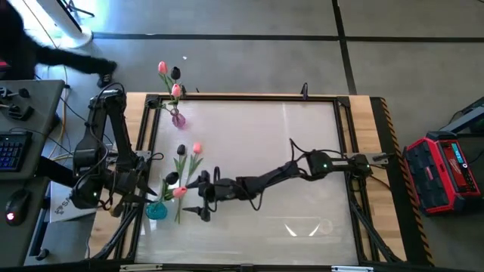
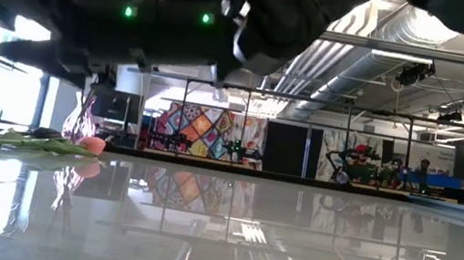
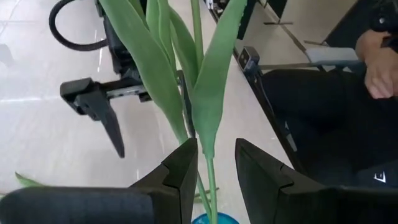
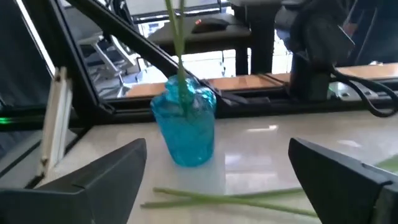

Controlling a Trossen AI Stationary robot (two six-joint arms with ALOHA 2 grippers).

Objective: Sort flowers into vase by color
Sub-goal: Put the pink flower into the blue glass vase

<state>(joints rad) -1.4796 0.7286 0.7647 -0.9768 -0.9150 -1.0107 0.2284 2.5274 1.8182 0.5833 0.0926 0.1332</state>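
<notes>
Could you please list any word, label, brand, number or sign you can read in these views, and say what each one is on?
No text can be read in any view.
Red case beside the table: it carries a label, too small to read.
Keyboard at the left: its key markings are too small to read.
Colourful wall panel in the room behind: a pattern only, no words visible.

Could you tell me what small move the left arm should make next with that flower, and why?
Probably open the left gripper further and lift away: the flower between its fingers already has its stem standing in the blue vase, and the right gripper is open, empty, facing that vase.
</notes>
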